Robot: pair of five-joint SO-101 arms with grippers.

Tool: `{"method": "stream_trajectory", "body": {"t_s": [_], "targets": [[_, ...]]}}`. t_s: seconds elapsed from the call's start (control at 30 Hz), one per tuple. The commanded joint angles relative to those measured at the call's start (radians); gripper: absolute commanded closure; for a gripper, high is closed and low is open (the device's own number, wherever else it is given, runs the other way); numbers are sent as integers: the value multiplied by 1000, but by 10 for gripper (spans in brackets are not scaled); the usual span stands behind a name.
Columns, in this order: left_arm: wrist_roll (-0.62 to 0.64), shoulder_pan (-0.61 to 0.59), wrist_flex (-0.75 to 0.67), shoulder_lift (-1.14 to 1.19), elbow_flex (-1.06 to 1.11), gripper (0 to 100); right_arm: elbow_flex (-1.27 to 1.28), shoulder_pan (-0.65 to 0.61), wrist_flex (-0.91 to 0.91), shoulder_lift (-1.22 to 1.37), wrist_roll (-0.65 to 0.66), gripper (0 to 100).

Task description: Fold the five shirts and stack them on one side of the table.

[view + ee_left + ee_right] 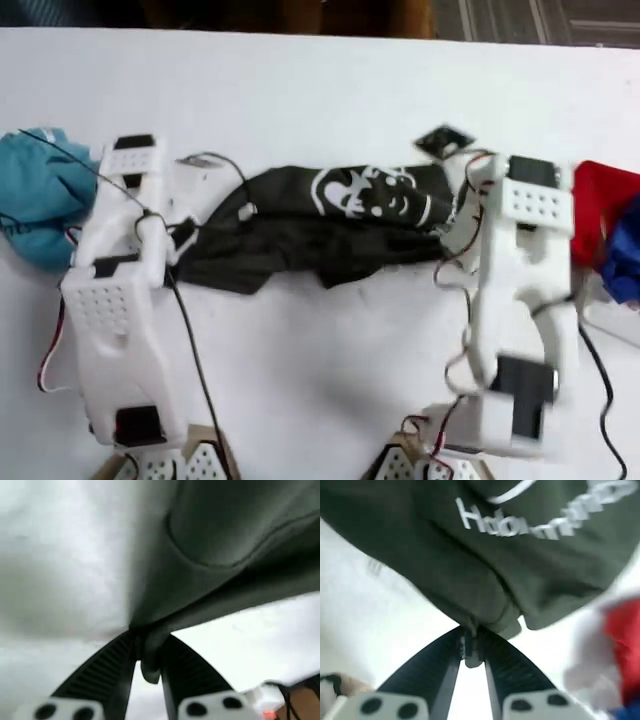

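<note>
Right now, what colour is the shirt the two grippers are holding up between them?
The shirt is black with a white graphic printed on it; the high view shows it best.

table [320, 90]: white | black shirt [330, 225] centre | teal shirt [35, 195] left | red shirt [600, 210] right

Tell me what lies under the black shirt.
White table shows around the black shirt, whose ends the left claw and the right claw pinch. The surface directly beneath the cloth is covered.

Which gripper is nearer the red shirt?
Right. The right gripper grips the black shirt beside the red shirt; the left gripper grips its far end, by the teal shirt.
</note>
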Motion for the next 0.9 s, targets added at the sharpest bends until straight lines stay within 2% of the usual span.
{"method": "stream_trajectory", "body": {"t_s": [0.0,0.2,0.33,0.47,0.57,0.77,0.87], "targets": [[17,18,34,-181,-2,974,-9,1,8,-205,-64,980],[18,23,55,-454,10,975,-9,1,2,-390,-95,980],[17,49,55,-707,117,975,-11,2,-5,-469,-109,980],[20,77,52,-1000,243,975,-11,7,-45,-564,-238,980],[86,74,51,-1231,265,975,-11,7,-59,-631,-284,980],[175,64,52,-1583,266,975,-12,7,-61,-740,-285,981],[215,-21,51,-1692,263,975,-15,30,-61,-806,-285,981]]}}
